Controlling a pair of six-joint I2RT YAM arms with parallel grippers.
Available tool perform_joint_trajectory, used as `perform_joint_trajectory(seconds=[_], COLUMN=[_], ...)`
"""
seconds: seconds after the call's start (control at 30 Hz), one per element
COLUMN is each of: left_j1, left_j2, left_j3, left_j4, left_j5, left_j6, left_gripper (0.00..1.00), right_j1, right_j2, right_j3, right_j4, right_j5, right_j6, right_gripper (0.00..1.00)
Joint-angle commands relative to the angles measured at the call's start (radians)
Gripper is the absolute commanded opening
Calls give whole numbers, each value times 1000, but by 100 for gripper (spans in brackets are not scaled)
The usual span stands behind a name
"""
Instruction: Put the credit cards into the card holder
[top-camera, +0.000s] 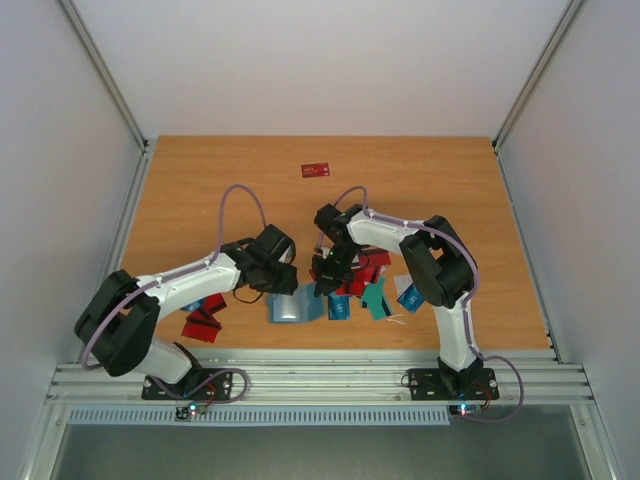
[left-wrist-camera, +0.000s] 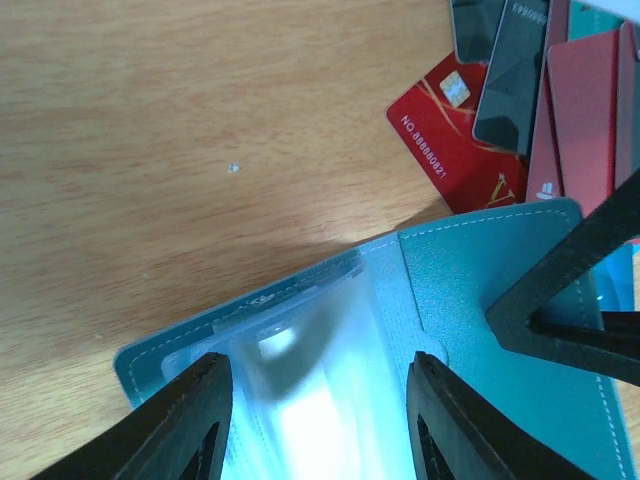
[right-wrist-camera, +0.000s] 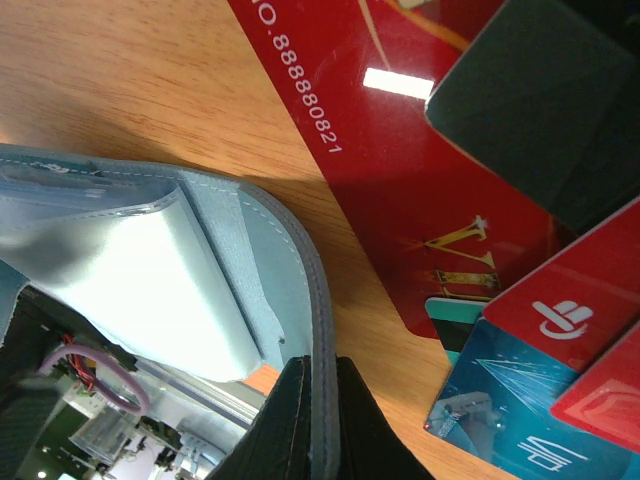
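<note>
Teal and squarish, the card holder is lying open close to the near edge of the worktop, about midway along it, with its pale blue-grey pockets facing up. Your right end effector is pinching the stitched rim of the flap, its jaws closed tight on that edge. Your left end effector is hovering over the clear inner pocket with its jaws about half apart and nothing between them. It is not possible to tell whether its tips are pressing on the pocket.

The credit cards are lying in a loose, overlapping heap just beside the holder, toward the right edge. A red numbered card is sitting nearest the flap. A few red cards are lying toward the near left corner, and a lone red card is sitting well apart near the far edge.

The step in hand appears to be opening a pocket before any card goes in. To do it well, you should be holding the flap low and steady with the right side so the holder is not sliding. You should be spreading the pocket mouth gently with the left tips. Try taking the nearest red card first, lifting it by a free edge, since thin flat cards are probably hard to catch.
</note>
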Motion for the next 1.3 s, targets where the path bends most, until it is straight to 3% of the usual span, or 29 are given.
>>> perform_joint_trajectory(seconds=[0.0,0.7,1.27], left_j1=[-5,-7,13], left_j2=[53,49,80], left_j3=[0,16,36], left_j4=[34,113,117], left_j5=[26,192,252], left_j6=[-10,9,14], left_gripper=[50,50,45], right_j1=[-5,-4,-35], right_j2=[0,26,54], right_j3=[-6,-11,-87], right_j4=[-20,33,300], right_j5=[9,-5,-114], right_j6=[8,34,71], right_gripper=[1,1,1])
